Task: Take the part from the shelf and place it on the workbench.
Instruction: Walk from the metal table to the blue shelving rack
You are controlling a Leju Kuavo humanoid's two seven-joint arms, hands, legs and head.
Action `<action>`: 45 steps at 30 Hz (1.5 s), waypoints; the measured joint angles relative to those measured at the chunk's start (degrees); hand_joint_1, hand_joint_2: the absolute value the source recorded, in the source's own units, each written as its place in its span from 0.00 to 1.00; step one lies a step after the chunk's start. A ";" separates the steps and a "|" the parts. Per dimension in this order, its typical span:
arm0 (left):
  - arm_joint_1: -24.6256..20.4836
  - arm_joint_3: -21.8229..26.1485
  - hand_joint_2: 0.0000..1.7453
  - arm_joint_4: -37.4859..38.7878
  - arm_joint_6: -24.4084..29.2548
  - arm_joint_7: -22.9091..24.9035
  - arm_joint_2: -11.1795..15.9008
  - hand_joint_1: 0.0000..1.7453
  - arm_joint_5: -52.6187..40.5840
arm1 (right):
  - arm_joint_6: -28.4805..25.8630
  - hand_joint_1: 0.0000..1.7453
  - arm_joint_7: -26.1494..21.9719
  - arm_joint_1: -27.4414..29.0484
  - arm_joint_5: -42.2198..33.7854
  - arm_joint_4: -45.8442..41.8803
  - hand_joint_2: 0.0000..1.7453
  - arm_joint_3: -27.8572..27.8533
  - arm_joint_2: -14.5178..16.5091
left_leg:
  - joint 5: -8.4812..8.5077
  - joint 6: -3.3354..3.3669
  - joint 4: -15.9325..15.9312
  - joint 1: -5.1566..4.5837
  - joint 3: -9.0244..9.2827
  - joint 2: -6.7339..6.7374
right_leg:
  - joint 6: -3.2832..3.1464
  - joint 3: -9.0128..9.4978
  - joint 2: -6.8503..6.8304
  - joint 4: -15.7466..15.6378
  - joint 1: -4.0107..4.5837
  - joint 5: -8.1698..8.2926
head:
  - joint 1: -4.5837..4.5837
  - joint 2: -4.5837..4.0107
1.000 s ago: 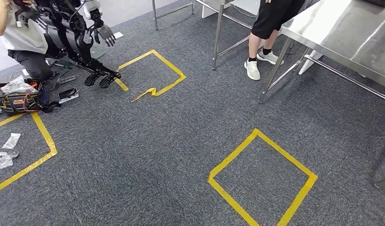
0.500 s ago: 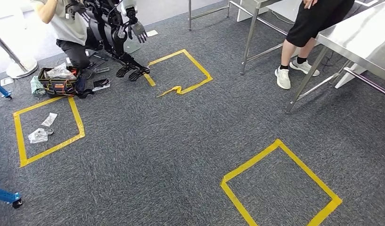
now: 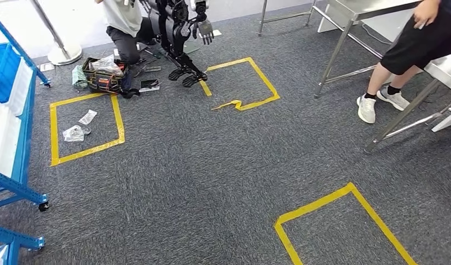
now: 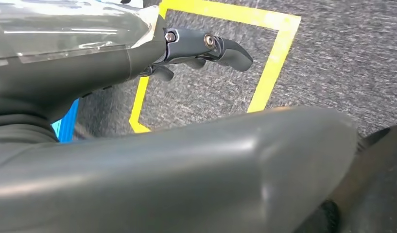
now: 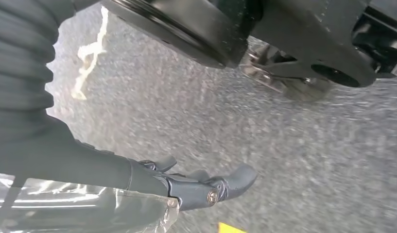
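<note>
The left hand's (image 4: 138,126) dark fingers (image 4: 220,48) were stretched out and apart from the thick grey thumb, with nothing between them. They hung over the grey carpet (image 4: 332,43) and a square of yellow tape (image 4: 279,53). The right hand's (image 5: 113,179) fingers (image 5: 230,182) were likewise extended and held nothing. They hung above the carpet, with a white scrap (image 5: 89,53) on it some way off and a bit of yellow tape (image 5: 230,228) close by. Clear plastic film covered the back of each hand. In the head view the blue shelf (image 3: 16,138) stood at the left edge, carrying a blue bin (image 3: 5,66) and a white surface. The part could not be made out on it. On the carpet just beside the shelf lay a taped square (image 3: 118,118) with clear plastic bags (image 3: 74,133) inside it. A second taped square (image 3: 264,83) lay farther off and a third (image 3: 317,207) nearer on the right. Beyond the first square sat an open tool bag (image 3: 104,77). Behind the bag a crouching person (image 3: 121,22) was beside another dark robot (image 3: 176,27). A steel table (image 3: 366,6) stood at the far right. A person in black shorts (image 3: 416,47) and white shoes (image 3: 366,109) stood next to it, by a second steel table (image 3: 446,63).
</note>
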 joint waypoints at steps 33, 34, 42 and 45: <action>-0.01 0.62 0.00 0.02 0.46 0.28 -0.29 0.00 0.13 | -0.07 0.00 0.14 -0.17 -0.15 0.00 1.00 0.63 -0.17 | -0.09 -0.30 0.71 0.27 -0.36 -1.78 | 1.79 1.82 0.47 -4.31 -0.49 3.05 | -0.37 0.00; -0.01 0.62 0.00 0.02 0.41 0.28 -0.30 0.00 0.12 | -0.09 0.00 0.17 -0.02 -0.14 0.00 1.00 0.63 -0.18 | -0.01 -0.46 0.75 0.30 -0.34 -2.62 | 2.27 3.47 1.63 -8.46 -0.78 4.90 | -0.33 0.00; 0.38 0.64 0.00 0.02 0.32 0.70 -0.27 0.00 0.02 | -0.21 0.00 0.21 0.33 -0.26 0.00 1.00 0.65 0.10 | -1.52 -3.06 4.10 0.20 -3.10 -1.62 | -0.58 6.15 1.84 -16.35 -1.21 8.20 | -0.76 0.00; 0.28 0.64 0.00 0.02 0.34 0.78 -0.28 0.00 0.06 | -0.22 0.00 0.23 0.56 -0.16 0.00 1.00 0.70 0.06 | -6.62 -3.46 14.99 0.33 -8.14 1.28 | -1.24 6.05 -0.76 -16.34 -0.73 8.19 | -1.08 0.00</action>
